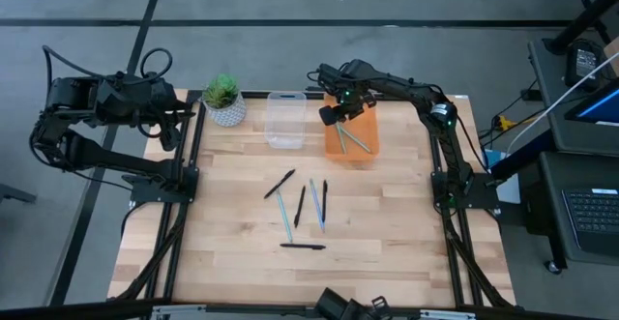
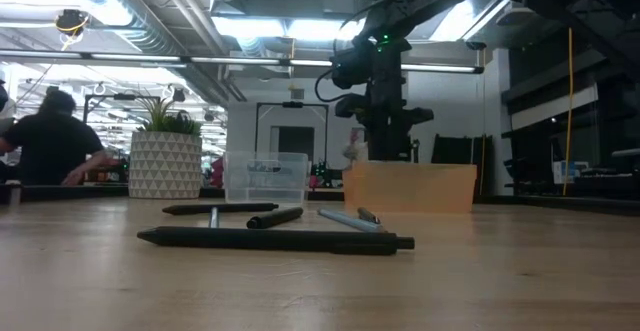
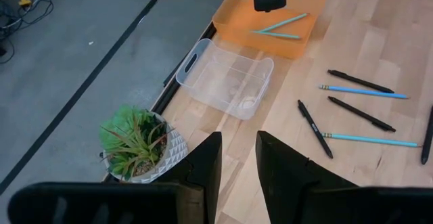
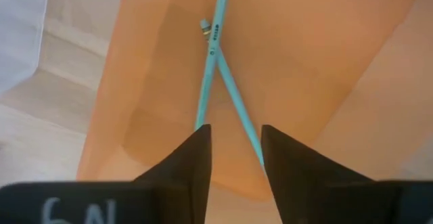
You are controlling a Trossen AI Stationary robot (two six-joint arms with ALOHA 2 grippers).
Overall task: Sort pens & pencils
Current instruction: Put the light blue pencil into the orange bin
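Right gripper hangs directly above the orange tray, fingers spread and empty; two teal pencils lie crossed in that tray. Six pens and pencils lie on the table toward the front edge from the tray, mostly pointing front-to-back; the right arm is nearer. Left gripper waits beyond the potted plant, fingers parted.

We see a worktop of pale wood planks with a smooth, low-sheen finish. The orange tray looks like matt, slightly translucent plastic, and the clear bin beside it like glossy see-through plastic. The teal pencils in the tray seem smooth and painted; the black pens look matt. The plant pot appears white and faceted.
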